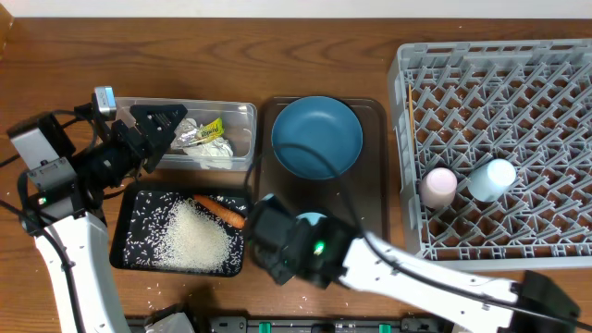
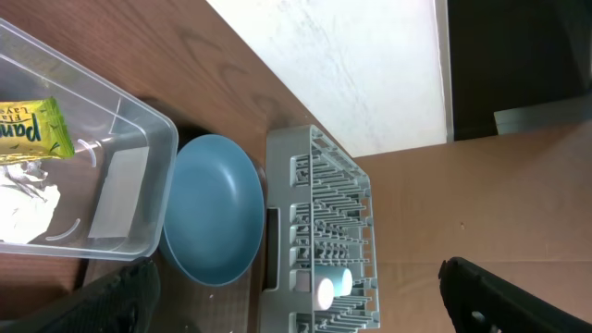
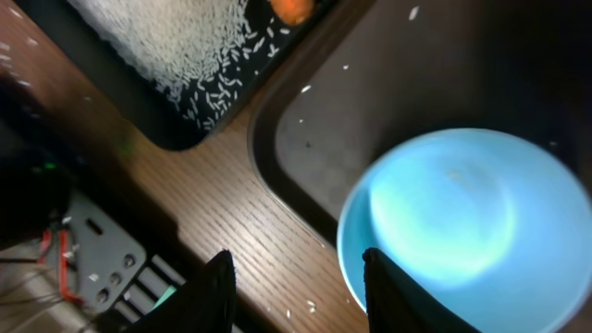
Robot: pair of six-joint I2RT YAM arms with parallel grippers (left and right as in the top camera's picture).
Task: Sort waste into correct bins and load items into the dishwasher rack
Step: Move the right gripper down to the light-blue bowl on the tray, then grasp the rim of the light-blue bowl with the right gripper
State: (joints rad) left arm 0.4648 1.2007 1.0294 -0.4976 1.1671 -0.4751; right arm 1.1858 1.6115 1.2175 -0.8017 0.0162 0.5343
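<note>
The clear tub [image 1: 185, 104] holds crumpled foil [image 1: 191, 137], a green-yellow wrapper [image 1: 213, 131] and a white tissue wad [image 1: 217, 155]. My left gripper [image 1: 157, 125] is open and empty over the tub's left end. The black tray [image 1: 120, 231] holds rice [image 1: 194, 236] and a carrot piece [image 1: 220, 209]. The blue plate [image 1: 316, 137] sits on the brown tray [image 1: 375, 185]. My right gripper [image 3: 298, 277] is closing, its fingers on either side of the light-blue bowl's [image 3: 462, 213] near rim. The pink cup [image 1: 438, 185], blue cup [image 1: 490, 178] and chopsticks [image 1: 410, 111] are in the grey rack [image 1: 499, 129].
The right arm [image 1: 296, 245] covers most of the bowl from above. A few rice grains lie on the brown tray [image 3: 305, 139] and on the wooden table [image 3: 277, 231]. Arm mounts line the table's front edge. The rack fills the right side.
</note>
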